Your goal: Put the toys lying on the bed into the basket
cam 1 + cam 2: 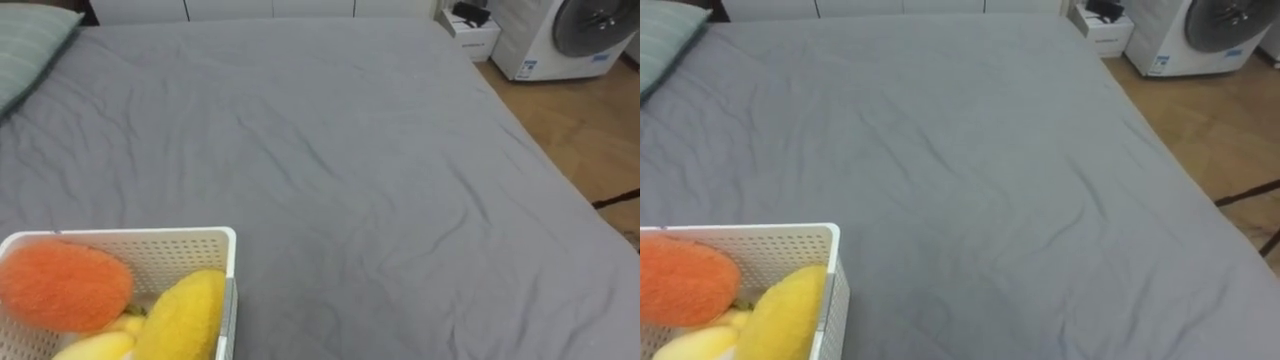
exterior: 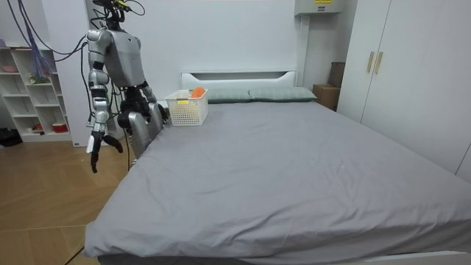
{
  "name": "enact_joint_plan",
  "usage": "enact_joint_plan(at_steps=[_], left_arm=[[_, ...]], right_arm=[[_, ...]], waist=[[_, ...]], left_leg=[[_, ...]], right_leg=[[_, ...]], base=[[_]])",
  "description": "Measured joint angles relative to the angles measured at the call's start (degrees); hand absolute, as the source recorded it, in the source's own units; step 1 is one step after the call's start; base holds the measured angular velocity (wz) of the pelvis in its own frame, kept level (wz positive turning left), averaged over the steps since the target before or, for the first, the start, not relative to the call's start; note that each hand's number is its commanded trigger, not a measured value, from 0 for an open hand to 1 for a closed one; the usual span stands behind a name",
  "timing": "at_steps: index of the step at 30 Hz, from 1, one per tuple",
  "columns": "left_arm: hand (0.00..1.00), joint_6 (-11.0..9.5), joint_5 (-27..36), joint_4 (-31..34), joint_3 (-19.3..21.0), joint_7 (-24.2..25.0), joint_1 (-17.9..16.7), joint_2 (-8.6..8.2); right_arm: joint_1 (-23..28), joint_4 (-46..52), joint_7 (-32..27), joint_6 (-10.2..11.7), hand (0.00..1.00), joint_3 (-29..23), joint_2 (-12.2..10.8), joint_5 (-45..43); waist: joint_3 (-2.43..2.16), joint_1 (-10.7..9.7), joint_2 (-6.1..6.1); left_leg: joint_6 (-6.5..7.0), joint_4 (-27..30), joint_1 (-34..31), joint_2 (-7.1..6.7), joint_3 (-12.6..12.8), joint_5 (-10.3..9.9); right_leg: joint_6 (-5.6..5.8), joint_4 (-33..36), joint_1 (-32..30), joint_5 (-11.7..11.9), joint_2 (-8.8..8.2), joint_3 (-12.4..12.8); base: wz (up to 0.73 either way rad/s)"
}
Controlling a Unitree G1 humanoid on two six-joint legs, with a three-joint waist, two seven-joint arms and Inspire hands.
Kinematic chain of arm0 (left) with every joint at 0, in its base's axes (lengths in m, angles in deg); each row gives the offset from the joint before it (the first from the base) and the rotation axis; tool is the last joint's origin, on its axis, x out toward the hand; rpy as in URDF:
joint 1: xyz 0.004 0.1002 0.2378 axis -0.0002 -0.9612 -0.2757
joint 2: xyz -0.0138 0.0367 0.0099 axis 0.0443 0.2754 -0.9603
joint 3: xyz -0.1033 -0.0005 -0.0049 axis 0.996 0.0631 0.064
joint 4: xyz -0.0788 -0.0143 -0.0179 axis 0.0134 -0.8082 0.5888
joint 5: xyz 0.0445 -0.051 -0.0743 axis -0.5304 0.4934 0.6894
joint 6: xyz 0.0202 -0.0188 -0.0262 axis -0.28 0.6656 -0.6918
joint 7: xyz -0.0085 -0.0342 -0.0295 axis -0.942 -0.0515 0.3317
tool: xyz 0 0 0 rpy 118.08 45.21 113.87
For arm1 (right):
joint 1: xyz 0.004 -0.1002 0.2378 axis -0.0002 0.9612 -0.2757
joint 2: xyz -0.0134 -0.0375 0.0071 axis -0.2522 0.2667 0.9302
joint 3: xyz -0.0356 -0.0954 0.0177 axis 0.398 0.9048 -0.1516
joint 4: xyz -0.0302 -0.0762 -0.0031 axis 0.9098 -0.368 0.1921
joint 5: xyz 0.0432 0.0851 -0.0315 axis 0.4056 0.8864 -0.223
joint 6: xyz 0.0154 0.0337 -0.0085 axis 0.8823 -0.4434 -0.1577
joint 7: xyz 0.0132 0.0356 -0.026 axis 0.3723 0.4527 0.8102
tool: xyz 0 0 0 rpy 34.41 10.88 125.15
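Toys: orange toy (image 1: 62, 283) and yellow toys (image 1: 180, 318) lie in the white basket (image 1: 150, 238). Fingers of the right hand (image 2: 96, 147) are loose and apart, holding nothing; it hangs at the robot's side. The left hand (image 2: 159, 112) is near the basket, grip can't tell. The basket sits on the grey bed (image 1: 380, 170) near the pillow (image 1: 30, 45). Robot stands at the bed's edge, room view's left.

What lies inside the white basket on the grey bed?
An orange plush toy, a large yellow plush toy and a paler yellow one lie in the white basket. They cover its floor, so anything beneath them cannot be seen.
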Motion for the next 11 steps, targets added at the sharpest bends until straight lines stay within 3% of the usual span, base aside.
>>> enact_joint_plan(at_steps=[5,11], left_arm=[[0.0,2.51,-0.56,-0.06,-0.59,0.1,0.78,-0.02],[0.0,4.07,-1.22,-0.04,-2.51,-0.69,2.25,-0.05]], right_arm=[[-3.08,-5.11,5.77,-5.54,0.0,6.87,-0.04,-14.74],[-5.46,-4.39,7.77,-9.1,0.0,9.96,-0.03,-23.78]], waist=[[0.03,0.12,-0.05],[0.02,1.44,0.12]], left_leg=[[0.06,0.0,0.87,-0.06,-0.09,0.01],[0.2,0.04,0.97,-0.06,-0.1,0.1]], right_leg=[[-0.01,-0.05,0.71,0.01,0.29,-0.07],[-0.07,0.08,0.75,0.06,0.3,-0.23]], base=[[0.0],[0.0]])
